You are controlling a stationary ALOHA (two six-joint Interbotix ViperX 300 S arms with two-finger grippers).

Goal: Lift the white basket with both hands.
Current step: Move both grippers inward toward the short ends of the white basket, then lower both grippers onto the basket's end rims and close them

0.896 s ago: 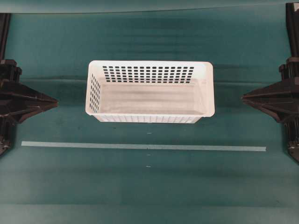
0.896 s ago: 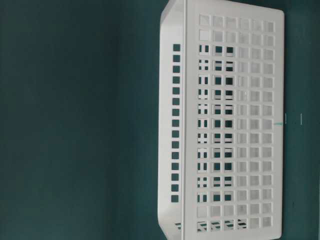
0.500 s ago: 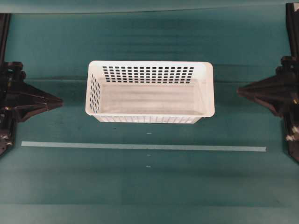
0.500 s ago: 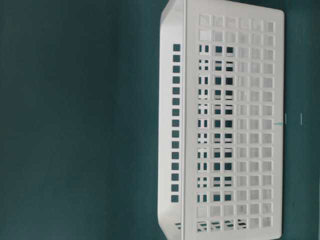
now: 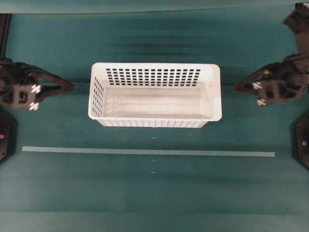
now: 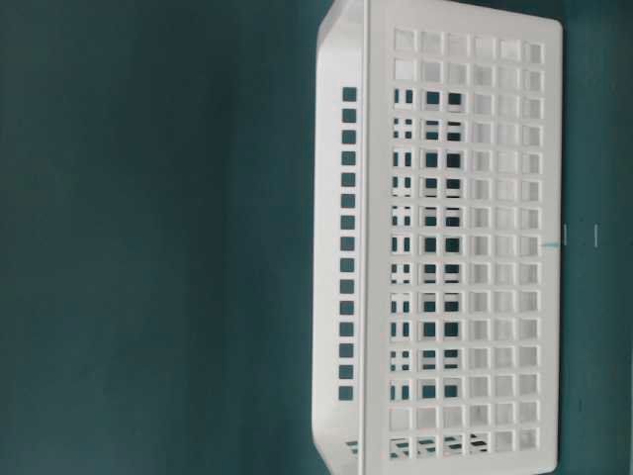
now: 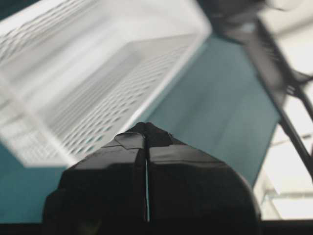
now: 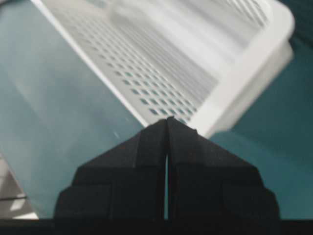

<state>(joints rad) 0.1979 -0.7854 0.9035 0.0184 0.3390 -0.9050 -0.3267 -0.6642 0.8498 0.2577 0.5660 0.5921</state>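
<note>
A large rectangular white plastic basket with a rounded rim and rows of small holes in its walls sits upright and empty on the teal tabletop, just beyond a pale strip of tape that runs left to right across the near half. A black, angular left gripper points at the basket's left end from the left, and a matching right gripper points at its right end from the right; both are near the basket but clearly apart from it, with bare tabletop between each tip and the rim. The step in hand looks like the approach, with no lift begun. To do it well, each gripper would probably need to part its jaws before arriving, meet the rim at the middle of its short end, and arrive at matching height so the basket comes up level rather than tipping; the light, thin plastic could slide or flex if one side closes first. In both wrist views the jaws are pressed together, only a hairline seam between them. They hold nothing and touch nothing.
</note>
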